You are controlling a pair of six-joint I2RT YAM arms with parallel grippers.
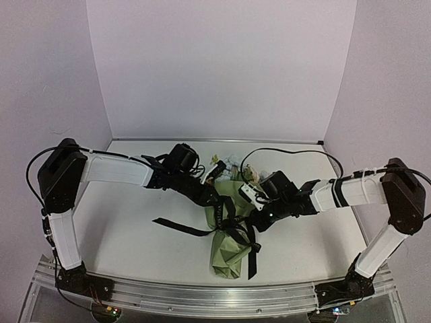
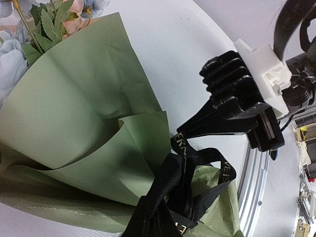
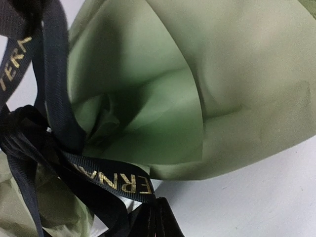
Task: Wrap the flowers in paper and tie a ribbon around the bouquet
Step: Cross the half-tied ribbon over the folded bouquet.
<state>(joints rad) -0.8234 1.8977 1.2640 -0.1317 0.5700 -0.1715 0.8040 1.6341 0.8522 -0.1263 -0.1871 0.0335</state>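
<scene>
The wrapping was judged to be done: the flowers were enclosed in the sage-green paper, and the resulting bouquet lay on the bench between the two arms, blooms pointing away from the bases and the narrow end toward them. The black lettered ribbon had been passed around the narrow waist of the cone, where several strands were seen crossed and looped; one loose tail was laid out to the left on the bench and another hung down beside the cone's tip. Whether a knot had been pulled tight could not be told, so the tying was judged to be under way and not finished.

The right end effector was closed to a narrow pinch on a lettered strand just beside the paper's folded edge. The left end effector was likewise closed, and the bunched strands were seen running into it, so it was taken to be gripping the ribbon at the waist.
</scene>
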